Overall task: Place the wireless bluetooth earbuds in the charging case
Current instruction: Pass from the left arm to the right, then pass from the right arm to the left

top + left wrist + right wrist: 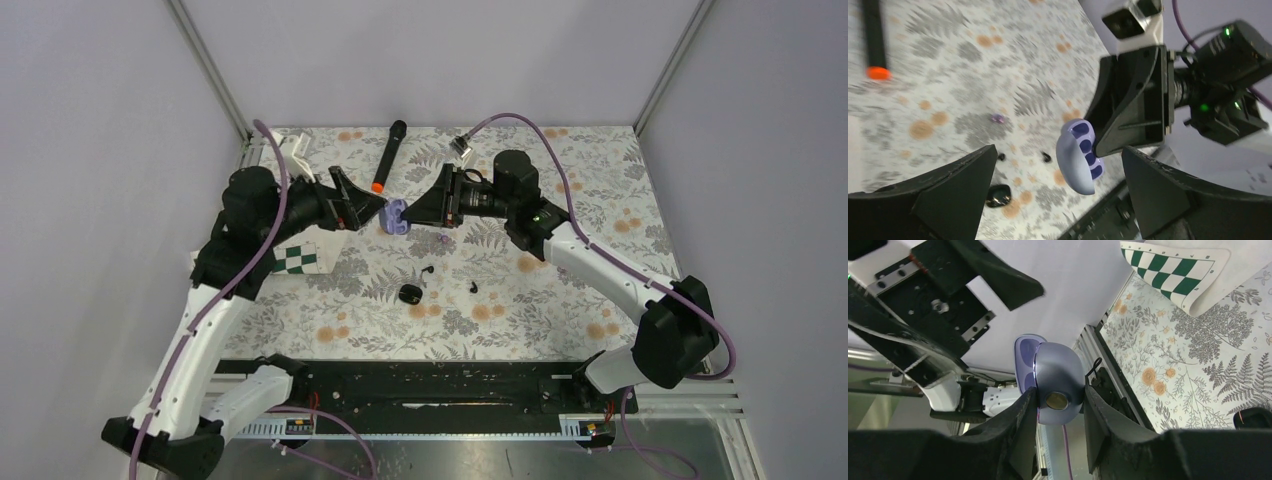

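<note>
The black glossy charging case [409, 293] lies shut on the floral mat, and also shows in the left wrist view [998, 195]. Two tiny black earbuds [427, 270] [473, 287] lie just behind it, seen too in the left wrist view [1001, 156] [1047, 157]. My right gripper [415, 215] [1059, 392] is shut on a lavender hinged case [395, 216] [1055, 375] and holds it in the air. Its lid is open and shows dark blue wells [1083, 150]. My left gripper [372, 208] [1059, 150] is wide open, its fingers on either side of that lavender case without touching it.
A black microphone with an orange ring [388, 155] lies at the back. A small purple bit [443, 239] lies under the grippers. A green checkered card [305, 258] is at the left. A small metal plug [461, 146] is on my right wrist.
</note>
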Motion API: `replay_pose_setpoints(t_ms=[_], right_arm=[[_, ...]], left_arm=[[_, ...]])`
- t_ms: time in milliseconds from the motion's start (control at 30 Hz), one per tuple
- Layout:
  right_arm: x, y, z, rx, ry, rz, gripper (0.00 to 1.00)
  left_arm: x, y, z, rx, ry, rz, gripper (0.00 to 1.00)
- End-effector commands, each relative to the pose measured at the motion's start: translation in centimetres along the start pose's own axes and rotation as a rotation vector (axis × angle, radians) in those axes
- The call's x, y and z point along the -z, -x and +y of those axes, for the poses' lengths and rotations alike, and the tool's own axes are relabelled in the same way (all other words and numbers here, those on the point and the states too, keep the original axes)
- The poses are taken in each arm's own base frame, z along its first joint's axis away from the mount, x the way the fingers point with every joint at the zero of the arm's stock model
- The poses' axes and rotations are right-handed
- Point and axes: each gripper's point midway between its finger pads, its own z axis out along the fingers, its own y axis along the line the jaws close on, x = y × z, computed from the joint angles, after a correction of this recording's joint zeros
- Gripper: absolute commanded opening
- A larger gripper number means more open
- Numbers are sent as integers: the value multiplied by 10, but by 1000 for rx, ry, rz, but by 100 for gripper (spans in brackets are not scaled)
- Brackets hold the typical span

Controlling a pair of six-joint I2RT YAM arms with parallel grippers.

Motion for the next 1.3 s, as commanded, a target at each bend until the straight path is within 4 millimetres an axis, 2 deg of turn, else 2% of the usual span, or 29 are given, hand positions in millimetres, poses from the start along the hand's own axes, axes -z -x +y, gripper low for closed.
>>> replay_pose_setpoints(t_ms=[0, 167, 233, 467, 533, 667, 900, 1100, 1200, 1267], right_arm=[[8, 4, 33, 111, 120, 44, 4], [8, 5, 32, 111, 111, 37, 4], [8, 6, 32, 113, 111, 33, 4], [6, 8, 30, 103, 105, 28, 4], [5, 9, 30, 103, 107, 27, 4], [6, 9, 31, 105, 110, 27, 3], [6, 10, 35, 103, 124, 28, 3], [6, 9, 38, 101, 136, 31, 3], [6, 9, 36, 96, 133, 33, 3], [5, 8, 35, 94, 132, 35, 3]], left_arm=[[1, -32, -40, 94, -285, 198, 96], [-1, -40, -47, 153, -366, 193, 83], [-3, -42, -44, 162, -356, 190, 81], [3, -37, -51, 189, -408, 143, 78], [3, -35, -49, 193, -405, 126, 71], [5, -31, -45, 202, -404, 107, 63], [0, -37, -40, 225, -404, 114, 57], [-2, -35, -40, 241, -419, 97, 42], [-2, -35, -41, 248, -419, 96, 38], [-3, -35, -40, 254, -418, 98, 30]])
